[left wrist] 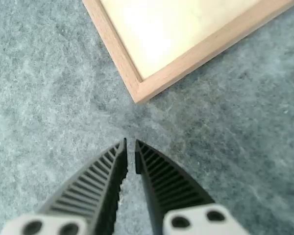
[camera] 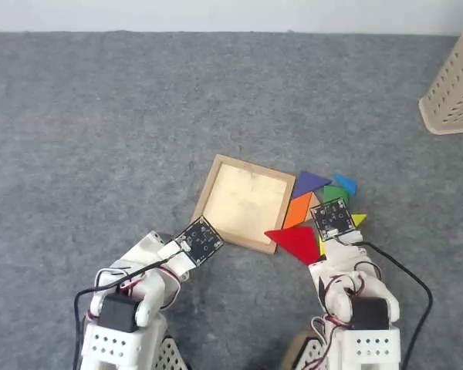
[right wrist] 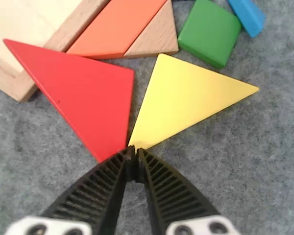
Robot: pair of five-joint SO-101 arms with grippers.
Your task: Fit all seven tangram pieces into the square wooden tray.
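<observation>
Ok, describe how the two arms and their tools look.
The left arm and right arm are white plastic with black motors and looping black cables; a black square board sits at each wrist. The left tool and right tool have black, ribbed, tapering fingers on white mounts with screw holes.

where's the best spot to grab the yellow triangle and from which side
Likely from above with the right gripper, pinching the yellow triangle across its corner pointing away from the red triangle. It lies flat, one edge close along the red piece; that far corner has bare carpet on both sides.
</observation>
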